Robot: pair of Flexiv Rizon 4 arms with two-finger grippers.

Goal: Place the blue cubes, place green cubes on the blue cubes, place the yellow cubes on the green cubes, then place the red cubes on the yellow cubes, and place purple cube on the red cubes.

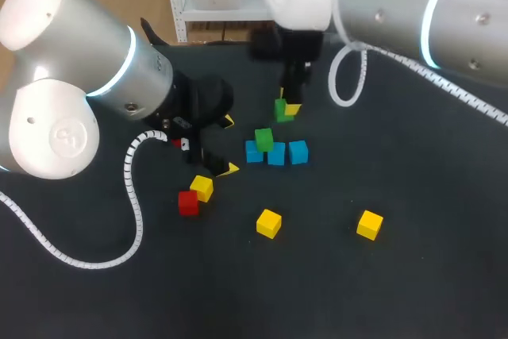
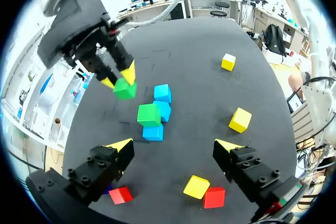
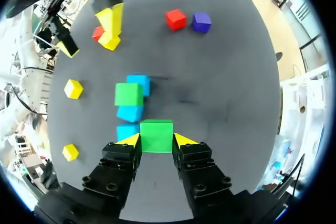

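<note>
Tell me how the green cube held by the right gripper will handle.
The plain green cube seems rigid: its faces look square while the right gripper pinches it. Flat sides suggest it won't roll. Probably light, held by fingertips alone.

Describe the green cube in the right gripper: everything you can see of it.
The held green cube is a plain, bright green block with flat faces and crisp edges, looking like painted wood or plastic. The right gripper is shut on it, one yellow tip pressed against each of two opposite sides. It sits level and appears lifted off the table, close to the row of blue cubes, touching nothing but the fingers.
</note>
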